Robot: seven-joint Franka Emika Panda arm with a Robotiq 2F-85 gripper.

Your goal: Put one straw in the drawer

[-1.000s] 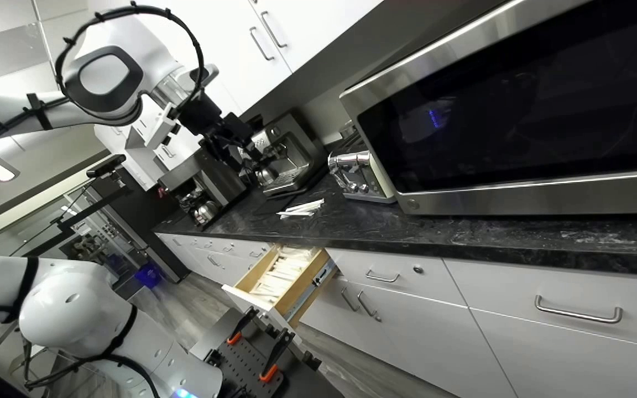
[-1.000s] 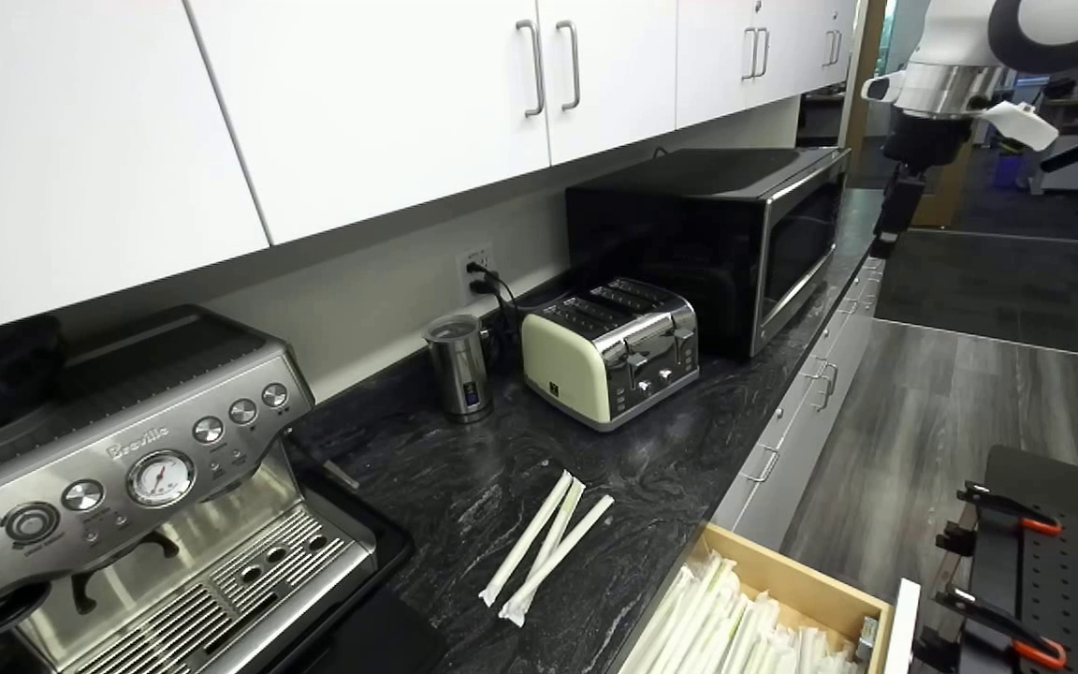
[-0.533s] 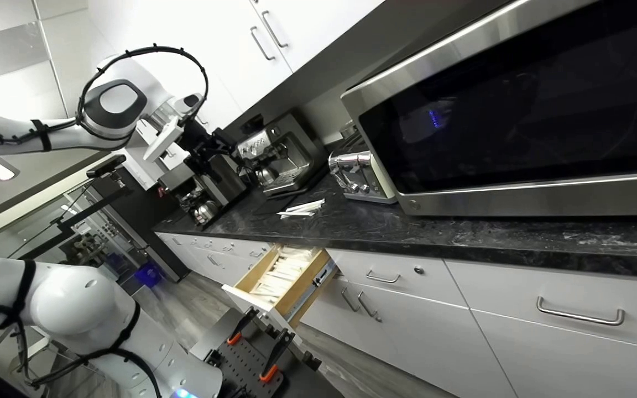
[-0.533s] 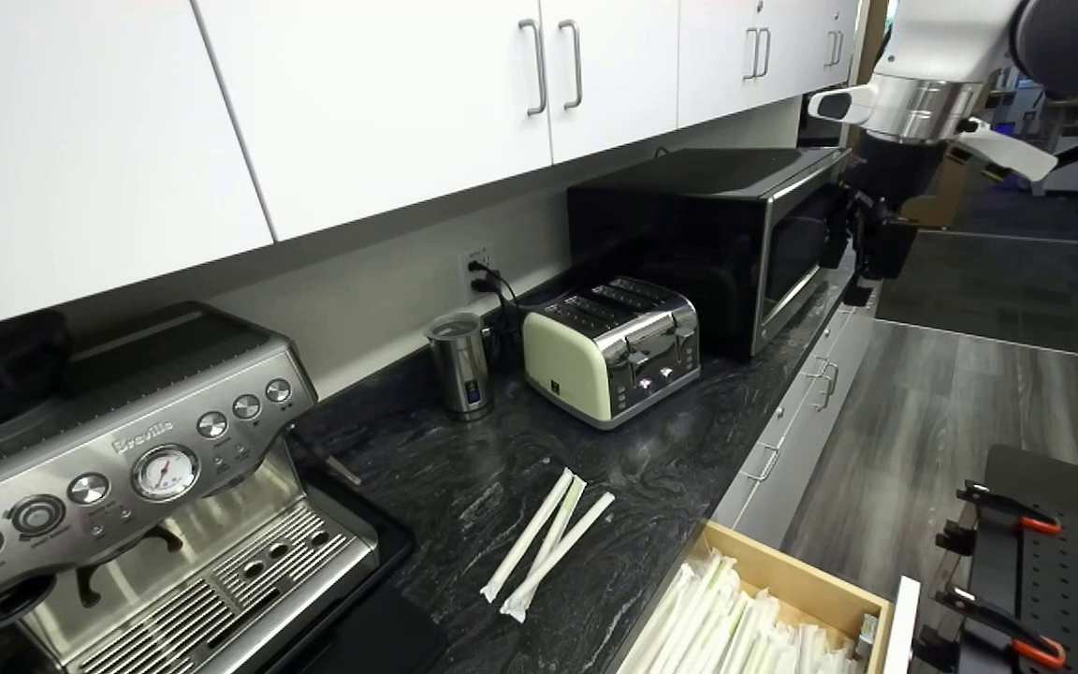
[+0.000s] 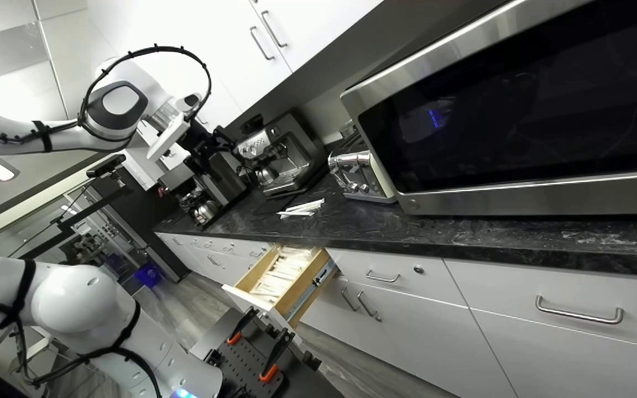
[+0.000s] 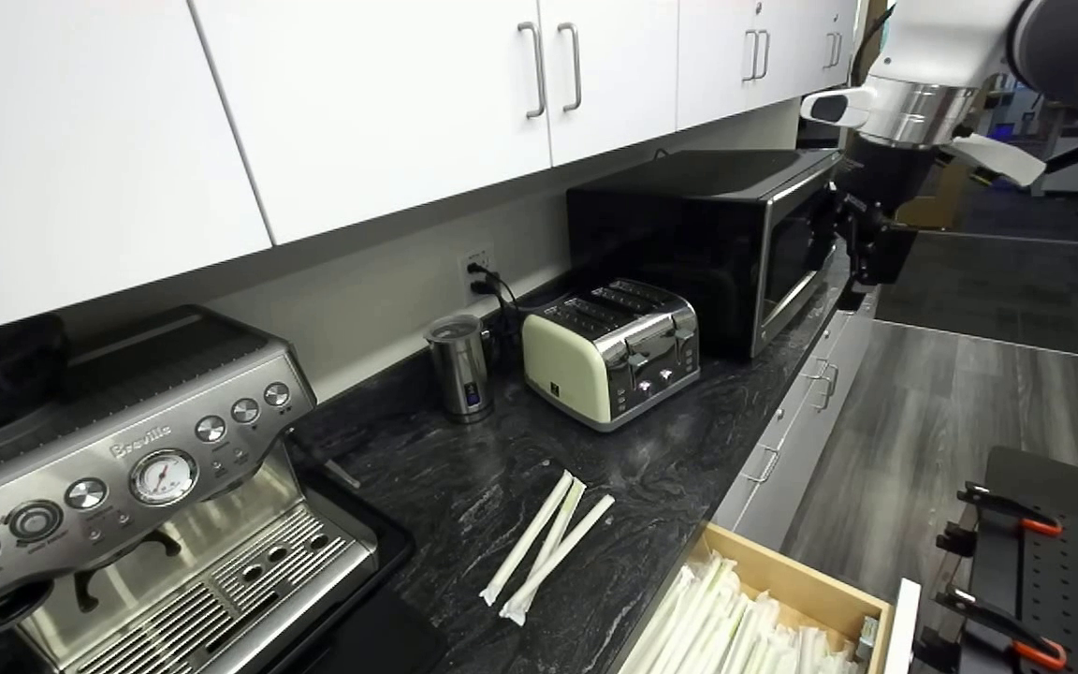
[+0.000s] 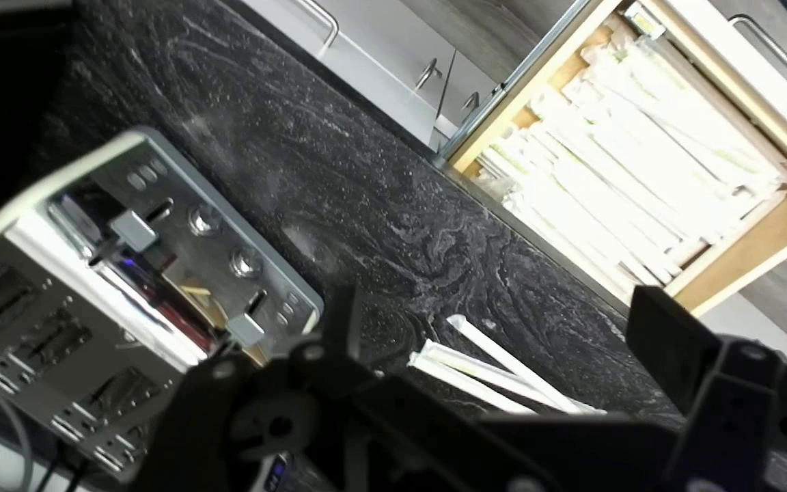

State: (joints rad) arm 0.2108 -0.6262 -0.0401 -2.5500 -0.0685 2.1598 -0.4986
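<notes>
Three white paper-wrapped straws lie on the dark counter, partly crossing, in both exterior views [image 5: 302, 208] [image 6: 528, 540] and in the wrist view [image 7: 503, 357]. The drawer stands pulled out, with a light-wood box [image 6: 792, 573] and a white front; it also shows in the wrist view [image 7: 749, 273] and the remaining exterior view [image 5: 303, 283]. Many wrapped straws fill it. My gripper [image 7: 496, 297] is open, its black fingers wide apart with nothing between them. It is in the air above the counter, apart from the straws. The straws' lower ends are hidden behind the gripper in the wrist view.
A cream toaster [image 6: 609, 351], a metal jug [image 6: 460, 370] and a microwave [image 6: 707, 243] stand along the wall. A Breville coffee machine [image 6: 155, 487] stands at the counter's end. White cabinets [image 6: 389, 84] hang above. A black perforated plate with orange-tipped clamps [image 5: 246, 354] stands before the drawer.
Over the second, the arm has come nearer the coffee-machine end, and the gripper has turned. It has hardly moved in the last half second. Straws and drawer have not moved.
</notes>
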